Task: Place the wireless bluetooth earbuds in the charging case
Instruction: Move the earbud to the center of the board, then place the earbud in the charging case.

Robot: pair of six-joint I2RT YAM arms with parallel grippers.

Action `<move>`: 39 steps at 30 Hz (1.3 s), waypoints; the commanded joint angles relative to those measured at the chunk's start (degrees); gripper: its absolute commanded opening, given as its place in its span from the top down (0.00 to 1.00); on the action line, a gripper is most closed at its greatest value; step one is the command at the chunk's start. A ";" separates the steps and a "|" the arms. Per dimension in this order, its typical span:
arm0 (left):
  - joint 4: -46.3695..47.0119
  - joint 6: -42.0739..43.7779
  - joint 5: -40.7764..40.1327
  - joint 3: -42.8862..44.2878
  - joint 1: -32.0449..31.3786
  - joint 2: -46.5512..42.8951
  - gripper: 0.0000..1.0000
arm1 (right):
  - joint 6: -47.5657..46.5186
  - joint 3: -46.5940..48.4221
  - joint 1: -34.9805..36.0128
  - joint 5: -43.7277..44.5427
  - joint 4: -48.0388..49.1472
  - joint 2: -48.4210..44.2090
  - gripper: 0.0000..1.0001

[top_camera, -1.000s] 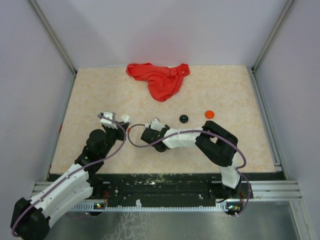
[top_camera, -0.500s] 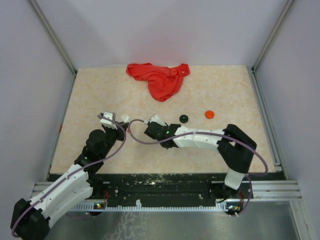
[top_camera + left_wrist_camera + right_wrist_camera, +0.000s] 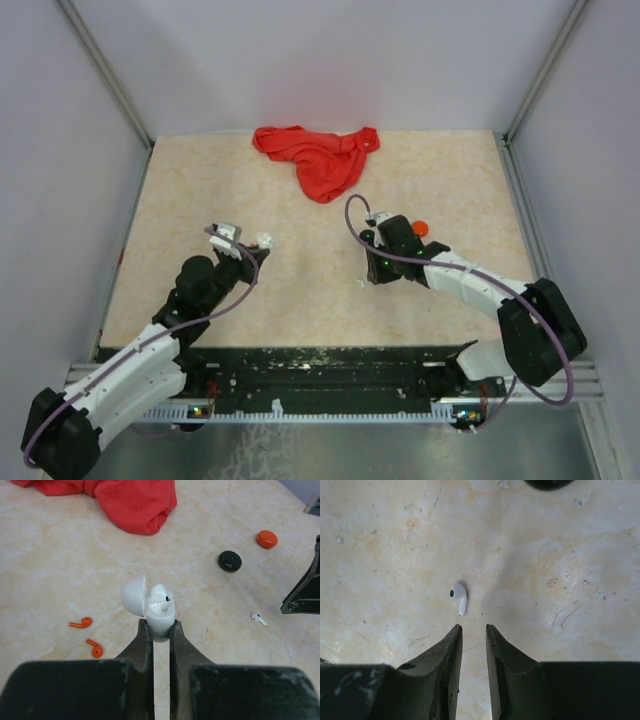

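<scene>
My left gripper (image 3: 160, 625) is shut on a white charging case (image 3: 161, 616) held well above the table, its lid (image 3: 133, 594) flipped open to the left. One white earbud (image 3: 159, 596) sits inside it. A second white earbud (image 3: 460, 598) lies loose on the table, just ahead and slightly left of my right gripper (image 3: 473, 628). That gripper's jaws stand a narrow gap apart with nothing between them. From above, the left gripper (image 3: 248, 243) holds the case (image 3: 264, 240) left of centre, and the right gripper (image 3: 374, 270) hangs over the loose white earbud (image 3: 361, 284).
Two orange earbuds (image 3: 81, 624) (image 3: 95, 650) lie on the table left of the held case. A closed black case (image 3: 230, 560) and a closed orange-red case (image 3: 267, 539) sit to the right. A red cloth (image 3: 320, 160) lies at the back. Walls enclose the table.
My right arm has swung away from the left gripper's case to the right and now hangs over the loose white earbud. The left gripper has shifted slightly with the case.
</scene>
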 commanded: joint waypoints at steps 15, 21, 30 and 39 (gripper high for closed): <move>3.04 0.39 9.82 3.69 -0.07 3.62 0.99 | 3.74 -5.40 -4.75 -14.97 17.39 7.02 0.82; 3.43 0.03 10.14 3.71 -0.07 4.12 0.99 | 3.50 -5.36 -4.75 -14.43 17.62 9.01 0.84; 3.44 -0.06 10.14 3.72 -0.07 4.49 0.99 | 2.23 -2.54 -2.08 -8.21 14.29 10.24 0.84; 3.59 -0.48 10.64 3.64 -0.16 4.73 0.99 | 1.88 -0.16 1.42 0.78 11.55 10.50 0.73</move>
